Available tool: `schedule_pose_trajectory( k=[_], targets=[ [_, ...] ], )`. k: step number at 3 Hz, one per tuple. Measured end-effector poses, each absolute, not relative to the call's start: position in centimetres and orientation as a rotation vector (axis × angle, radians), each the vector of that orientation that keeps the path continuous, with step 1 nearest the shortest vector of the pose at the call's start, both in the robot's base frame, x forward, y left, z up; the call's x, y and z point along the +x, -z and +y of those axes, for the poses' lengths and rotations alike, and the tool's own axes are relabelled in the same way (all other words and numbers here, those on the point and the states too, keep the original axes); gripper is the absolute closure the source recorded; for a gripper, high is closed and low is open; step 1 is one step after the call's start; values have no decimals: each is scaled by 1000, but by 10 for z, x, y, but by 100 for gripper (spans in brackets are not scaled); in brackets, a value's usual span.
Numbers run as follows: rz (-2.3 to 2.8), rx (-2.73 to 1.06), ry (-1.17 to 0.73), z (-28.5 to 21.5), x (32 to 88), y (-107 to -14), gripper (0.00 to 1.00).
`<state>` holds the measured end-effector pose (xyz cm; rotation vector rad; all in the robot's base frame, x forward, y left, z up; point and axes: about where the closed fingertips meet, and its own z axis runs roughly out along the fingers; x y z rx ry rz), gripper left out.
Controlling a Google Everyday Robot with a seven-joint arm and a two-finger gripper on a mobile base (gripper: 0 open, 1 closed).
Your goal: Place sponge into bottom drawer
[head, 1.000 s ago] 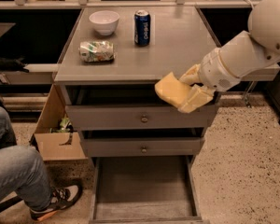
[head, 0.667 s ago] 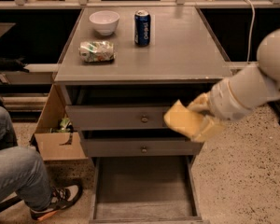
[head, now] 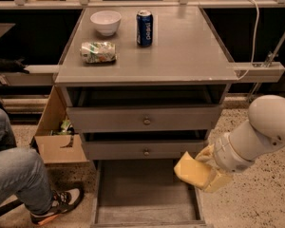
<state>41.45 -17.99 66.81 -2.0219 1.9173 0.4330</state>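
Meanwhile, below the table's front right corner, the robot's gripper (head: 205,171) was clamped on the pale yellow sponge (head: 190,170), its yellowish fingers (head: 219,183) pressed against the foam from either side. The white arm (head: 256,139) reached in from the right edge of the view, low over the speckled floor (head: 256,208). The sponge hung tilted in the air, just under the right end of the middle drawer (head: 133,151) and over the right wall of the bottom drawer (head: 142,194). It lay neither on the drawer's floor nor against it.

The bottom drawer stood open toward the camera, its bare grey floor showing. The top drawer (head: 109,120) and the middle one, each with a small round knob, sat slightly forward of the frame.

On the grey tabletop (head: 190,51), a white bowl (head: 107,22) stood near the rear left corner, with a blue soda can (head: 144,27) upright just to its right. A green-and-white can lay on its side near the left edge, in front of the bowl.

Left of the table, an open cardboard box (head: 61,144) leaned against its side. A person's jeans-clad leg (head: 12,175) and sneaker (head: 57,205) showed at the lower left.
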Motion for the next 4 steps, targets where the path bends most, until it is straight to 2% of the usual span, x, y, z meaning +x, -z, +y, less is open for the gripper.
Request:
schedule_pose_trajectory(
  k=[2, 4],
  targets=[
    [1986, -2023, -436, -176, 408, -645, 100],
    [2161, -1973, -497, -133, 389, -534, 100]
  ],
)
